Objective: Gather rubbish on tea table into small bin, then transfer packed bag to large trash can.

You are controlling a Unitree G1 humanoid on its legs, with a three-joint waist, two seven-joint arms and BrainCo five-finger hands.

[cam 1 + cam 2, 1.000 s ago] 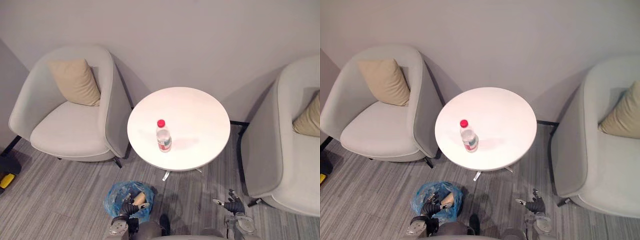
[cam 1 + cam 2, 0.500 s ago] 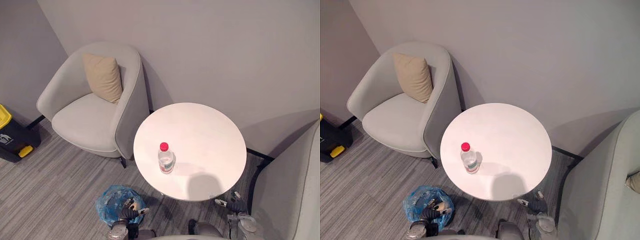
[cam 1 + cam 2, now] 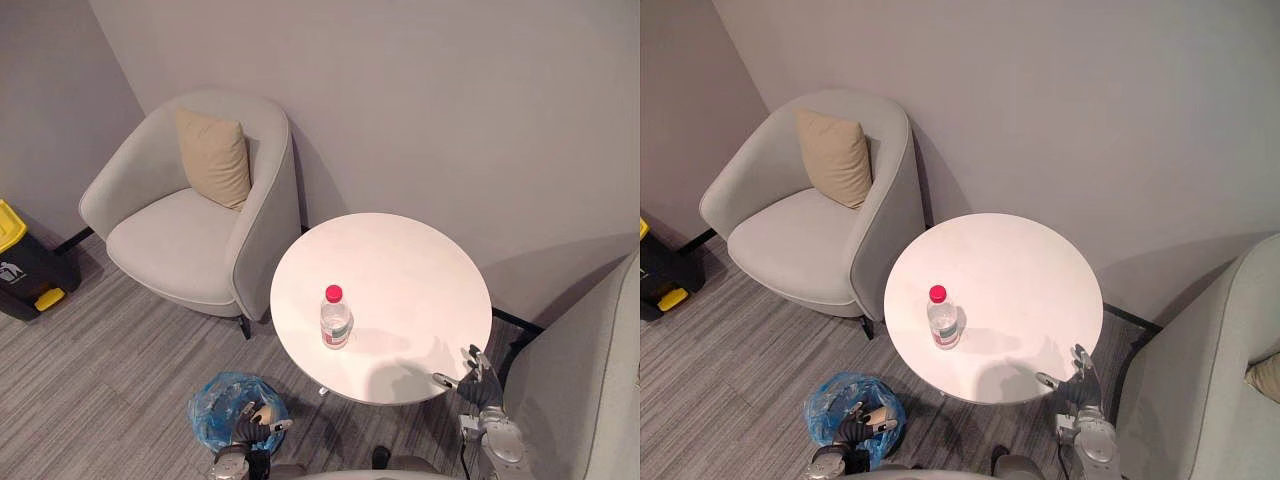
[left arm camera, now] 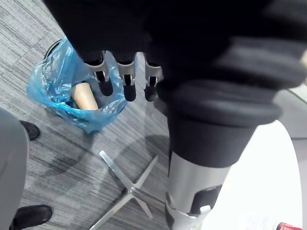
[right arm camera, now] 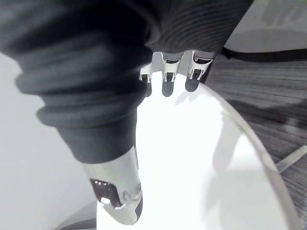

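The round white table (image 3: 400,265) is standing btw two grey armchairs. A clear plastic bottle (image 3: 336,320) w/ a red cap (image 3: 334,293) is standing upright on it, on the half nearer to the robot and towards the L side. Nothing is touching the bottle.

The small bin (image 3: 212,412), lined w/ a blue plastic bag (image 4: 48,84), is sitting on the grey striped floor (image 3: 110,370), just beside the table's front-L edge and near the metal cross foot (image 4: 125,192). In the L wrist view a tan paper cup (image 4: 85,96) is lying tilted inside the bag.

The L hand (image 3: 252,428) is hovering right over the bin. Its fingers (image 4: 125,82) are hanging relaxed, only a bit bent, thumb apart, and they are holding nothing. The R hand (image 3: 478,378) is hanging at the table's front-R edge. Its fingers (image 5: 165,73) are pointing straight out above the white top, loosely spread, not gripping anything. The tips are not touching the table.

The L armchair (image 3: 165,245) is carrying a beige cushion (image 3: 213,157), which is leaning on the backrest. The R armchair (image 3: 590,380) is showing at the R edge of the head views. A black trash can (image 3: 22,268) w/ a yellow lid is standing on the floor at the far L, well apart from the table and the small bin.
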